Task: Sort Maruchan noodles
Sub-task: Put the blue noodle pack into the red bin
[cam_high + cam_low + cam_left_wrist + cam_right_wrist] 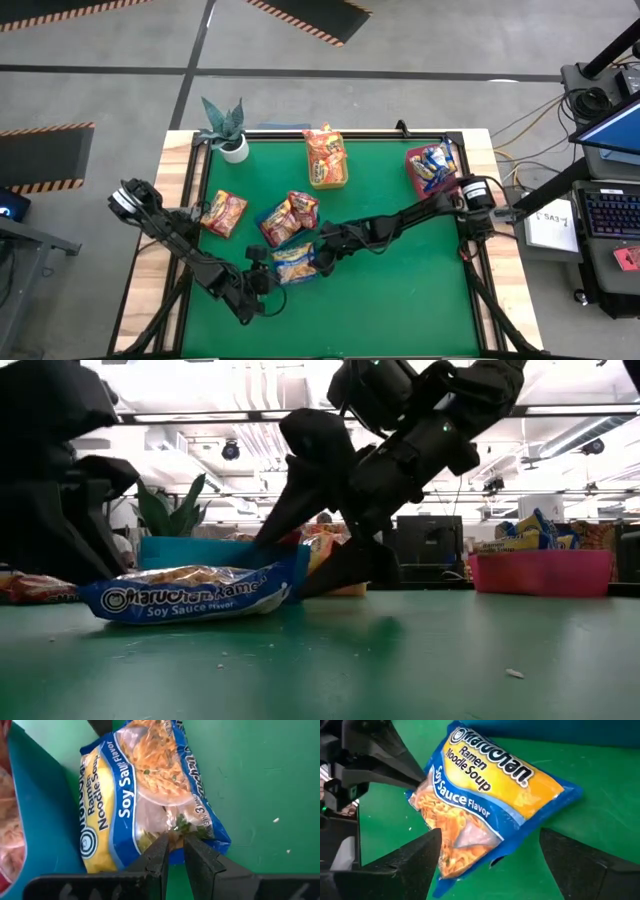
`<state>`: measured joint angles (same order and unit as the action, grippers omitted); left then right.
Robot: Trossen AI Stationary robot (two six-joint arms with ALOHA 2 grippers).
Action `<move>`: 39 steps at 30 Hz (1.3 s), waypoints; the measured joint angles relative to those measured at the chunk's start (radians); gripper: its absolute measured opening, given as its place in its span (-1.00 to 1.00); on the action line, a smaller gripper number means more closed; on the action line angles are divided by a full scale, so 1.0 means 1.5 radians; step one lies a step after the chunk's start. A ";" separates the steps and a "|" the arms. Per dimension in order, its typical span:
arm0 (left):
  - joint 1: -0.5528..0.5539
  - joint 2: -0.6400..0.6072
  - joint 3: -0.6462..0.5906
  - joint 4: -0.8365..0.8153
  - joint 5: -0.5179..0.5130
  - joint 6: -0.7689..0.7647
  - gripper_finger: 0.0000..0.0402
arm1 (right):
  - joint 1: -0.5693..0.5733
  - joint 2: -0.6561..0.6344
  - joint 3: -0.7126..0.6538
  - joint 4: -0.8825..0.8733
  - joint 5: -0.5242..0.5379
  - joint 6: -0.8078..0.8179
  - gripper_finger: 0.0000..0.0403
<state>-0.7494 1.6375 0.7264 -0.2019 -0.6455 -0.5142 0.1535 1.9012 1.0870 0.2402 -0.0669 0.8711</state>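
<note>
The green desk [400,290] carries three bins: a blue bin [262,218] near the middle, a yellow bin [327,180] at the far edge, a red bin [414,160] toward the far right corner. The step in hand is the blue soy sauce packet [294,263], lying beside the blue bin toward the near edge. The left gripper [172,851] has its fingers pinched nearly closed on the packet's end. The right gripper [487,865] stands wide open astride it, holding nothing. Next, I judge: close the right gripper on it, to take it to the red bin.
</note>
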 joint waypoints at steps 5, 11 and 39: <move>0.000 0.002 -0.027 0.053 0.000 -0.003 -0.80 | -0.001 0.031 0.003 0.049 0.000 0.005 0.62; 0.000 0.002 -0.047 0.091 0.001 -0.013 -0.80 | -0.001 0.070 0.004 0.143 -0.014 -0.016 0.62; 0.001 0.002 -0.072 0.168 -0.015 0.008 -0.80 | -0.003 0.145 0.096 0.167 -0.030 -0.085 -0.12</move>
<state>-0.7475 1.6405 0.6189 0.0497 -0.6682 -0.5030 0.1497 2.1193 1.2312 0.4913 -0.1123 0.7433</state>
